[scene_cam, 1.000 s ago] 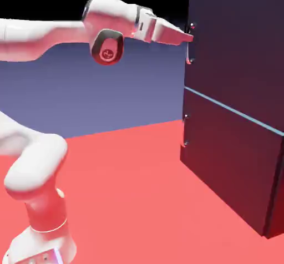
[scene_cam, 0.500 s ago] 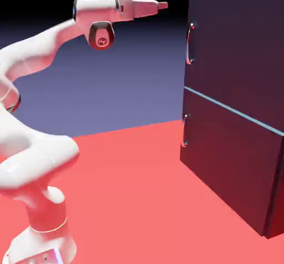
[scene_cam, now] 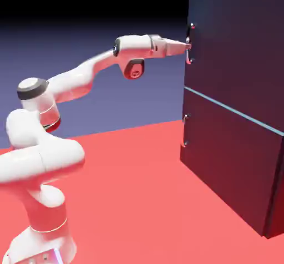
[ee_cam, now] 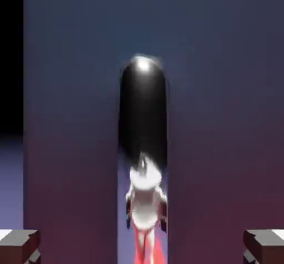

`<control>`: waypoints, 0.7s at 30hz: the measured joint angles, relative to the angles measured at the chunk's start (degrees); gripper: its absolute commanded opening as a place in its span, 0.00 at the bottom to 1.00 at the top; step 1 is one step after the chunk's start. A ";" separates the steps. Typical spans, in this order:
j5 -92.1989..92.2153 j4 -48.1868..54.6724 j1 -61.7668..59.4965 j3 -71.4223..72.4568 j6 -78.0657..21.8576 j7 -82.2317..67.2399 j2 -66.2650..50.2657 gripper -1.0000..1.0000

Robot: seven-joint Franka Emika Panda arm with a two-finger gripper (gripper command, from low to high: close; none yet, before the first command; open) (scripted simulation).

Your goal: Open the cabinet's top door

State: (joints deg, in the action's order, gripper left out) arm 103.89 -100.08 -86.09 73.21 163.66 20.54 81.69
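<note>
Reaching level toward the cabinet (scene_cam: 238, 107), the arm in the exterior view had its gripper (scene_cam: 187, 46) at the silver handle (scene_cam: 189, 44) of the top door (scene_cam: 238, 49), about mid-height on the bar; contact could not be confirmed at this size. That handle sat at the door's edge nearest the arm, above the pale seam (scene_cam: 233, 112) that split it from the lower door (scene_cam: 233, 168), which carried its own small handle (scene_cam: 185, 130) near the same edge. The top door lay flush with the cabinet face, so it was judged not yet opened. In the hand view the handle (ee_cam: 143, 146) filled the centre as a dark glossy bar against the door panel (ee_cam: 222, 118), running up from the bottom edge. Both fingertips (ee_cam: 19, 245) showed at the bottom corners, set wide apart and well clear of the bar on either side, so the jaws stood wide with nothing held. For the grasp, judgement: keep the bar centred between the tips, advance until they straddle it, then close fully before pulling. Pull along the door's swing arc, not straight back, or the bar may slip out.
</note>
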 measured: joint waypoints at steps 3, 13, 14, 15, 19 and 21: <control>2.19 -1.27 1.23 -0.39 -0.52 -2.46 0.03 0.00; 21.67 -19.81 16.70 -7.59 -12.06 -25.21 2.72 0.00; 22.76 -21.89 18.34 -8.43 -13.52 -26.87 3.00 0.00; 23.70 -23.96 19.97 -9.28 -14.99 -28.44 3.27 0.00; 26.04 -32.27 26.54 -13.00 -21.05 -34.03 4.17 0.00; 26.43 -36.41 29.85 -15.13 -24.22 -36.49 4.57 0.00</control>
State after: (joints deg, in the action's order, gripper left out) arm 130.32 -136.48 -56.24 58.08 139.44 -15.95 86.26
